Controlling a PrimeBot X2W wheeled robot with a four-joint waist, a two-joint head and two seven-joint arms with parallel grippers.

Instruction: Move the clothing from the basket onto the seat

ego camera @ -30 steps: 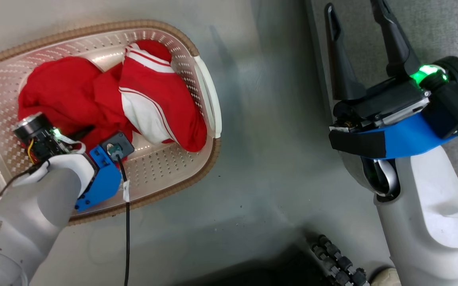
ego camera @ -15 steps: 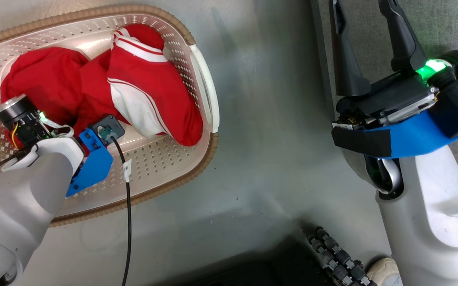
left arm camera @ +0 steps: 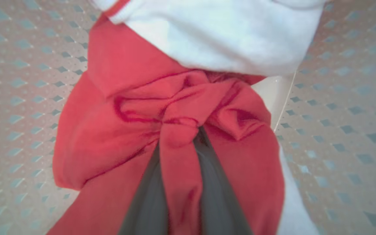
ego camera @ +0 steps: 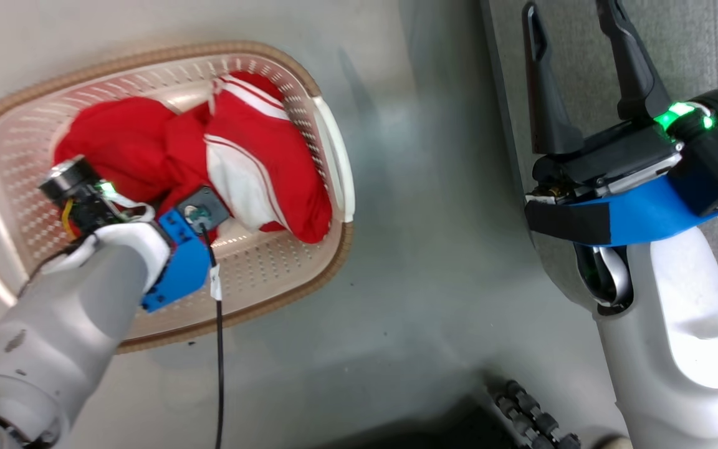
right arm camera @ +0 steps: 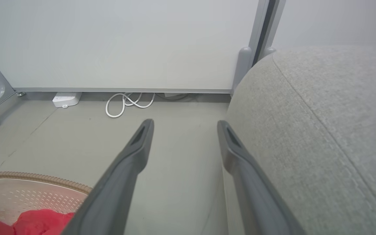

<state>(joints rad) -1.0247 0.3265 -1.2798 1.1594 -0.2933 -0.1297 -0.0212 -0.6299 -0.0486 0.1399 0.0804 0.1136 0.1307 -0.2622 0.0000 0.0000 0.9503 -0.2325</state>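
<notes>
Beneath clothing (left arm camera: 109, 130), left claw (left arm camera: 179, 141) tips

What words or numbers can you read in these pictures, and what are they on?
No word or number can be read anywhere.
White tag on the black cable: any print on it is too small and blurred to read.
Red and white clothes: stripes, no letters showing.
Basket: no label showing.
</notes>
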